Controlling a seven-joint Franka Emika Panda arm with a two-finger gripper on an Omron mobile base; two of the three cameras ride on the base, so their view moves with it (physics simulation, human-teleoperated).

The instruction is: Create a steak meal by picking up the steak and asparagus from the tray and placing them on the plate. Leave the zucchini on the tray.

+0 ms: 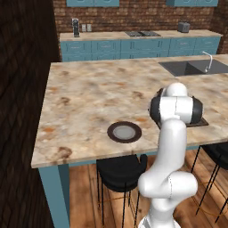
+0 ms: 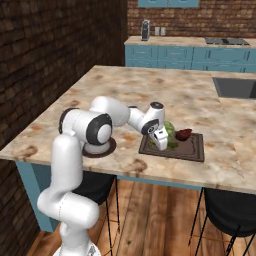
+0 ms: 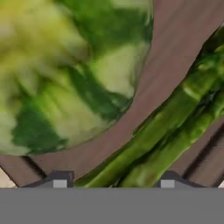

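My gripper (image 2: 162,145) reaches down onto the left part of the dark brown tray (image 2: 194,150). In the hand view the green asparagus stalks (image 3: 175,118) run between my fingertips (image 3: 60,180), and the jaws have closed in against them. The rounded pale green zucchini (image 3: 65,74) lies close beside the stalks on the tray floor (image 3: 166,52). From the right base view the zucchini (image 2: 169,129) is just behind my hand, and the dark red steak (image 2: 184,134) sits to its right. The round plate (image 1: 124,132) stands left of the tray near the counter's front edge, partly hidden by my arm in the right base view.
The marble island counter (image 1: 98,93) stretches far behind the tray. A sink (image 1: 191,67) with a faucet is set into its far right. Black stools (image 1: 120,171) stand under the front edge. A brick wall runs along the left.
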